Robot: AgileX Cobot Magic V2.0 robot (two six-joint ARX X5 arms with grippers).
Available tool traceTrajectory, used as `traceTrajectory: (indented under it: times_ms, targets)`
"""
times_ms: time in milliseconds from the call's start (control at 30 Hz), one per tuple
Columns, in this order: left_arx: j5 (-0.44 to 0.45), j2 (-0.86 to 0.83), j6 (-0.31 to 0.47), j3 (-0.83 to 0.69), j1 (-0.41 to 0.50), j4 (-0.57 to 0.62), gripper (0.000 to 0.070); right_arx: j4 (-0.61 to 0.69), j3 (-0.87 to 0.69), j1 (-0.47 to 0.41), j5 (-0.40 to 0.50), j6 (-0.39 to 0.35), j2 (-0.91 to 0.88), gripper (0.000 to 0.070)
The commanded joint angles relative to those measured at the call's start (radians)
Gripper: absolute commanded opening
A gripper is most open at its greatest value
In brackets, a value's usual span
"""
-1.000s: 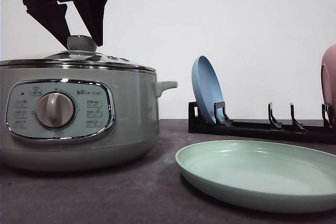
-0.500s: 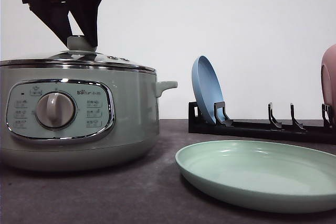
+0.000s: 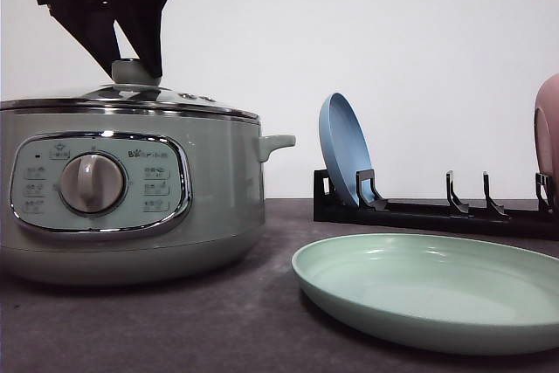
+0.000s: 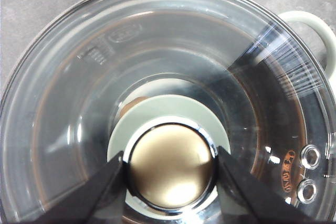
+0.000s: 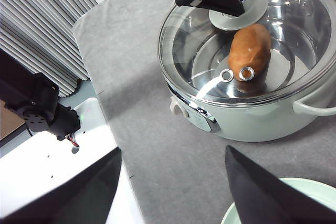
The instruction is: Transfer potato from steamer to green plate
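Observation:
The steamer (image 3: 131,198) stands at the left of the table with its glass lid (image 4: 79,103) on. My left gripper (image 3: 133,69) comes down from above and is shut on the lid knob (image 4: 170,165), with a black finger (image 4: 105,187) pressed against each side. Through the lid, the right wrist view shows the orange-brown potato (image 5: 251,48) lying inside the steamer (image 5: 247,114). The green plate (image 3: 437,290) lies flat at the front right with nothing on it. My right gripper (image 5: 173,153) hovers open above the table, between the steamer and the green plate (image 5: 315,198).
Behind the green plate, a black dish rack (image 3: 437,211) holds a blue plate (image 3: 345,163) upright, and a pink plate (image 3: 548,137) stands at its right end. The steamer's side handle (image 3: 278,141) points toward the rack. A white robot base (image 5: 52,171) borders the grey table.
The left gripper's fingers drew together around the lid knob and now clamp it. The lid, steamer and plates have not moved.

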Motion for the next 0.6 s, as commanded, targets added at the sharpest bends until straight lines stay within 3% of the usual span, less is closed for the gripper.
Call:
traceTrajectory:
  times_ms: [0, 433, 567]
  targets:
    - [0.011, -0.014, -0.013, 0.024, -0.001, -0.001, 0.0003, 0.003, 0.018, 0.005, 0.000, -0.015, 0.010, 0.0390]
    - [0.009, -0.169, -0.017, 0.024, 0.044, 0.012, 0.0003, 0.003, 0.018, 0.005, 0.000, -0.015, 0.010, 0.0389]
    - [-0.042, -0.223, -0.021, 0.024, 0.075, 0.004, 0.0003, 0.003, 0.018, 0.005, 0.000, -0.015, 0.010, 0.0389]
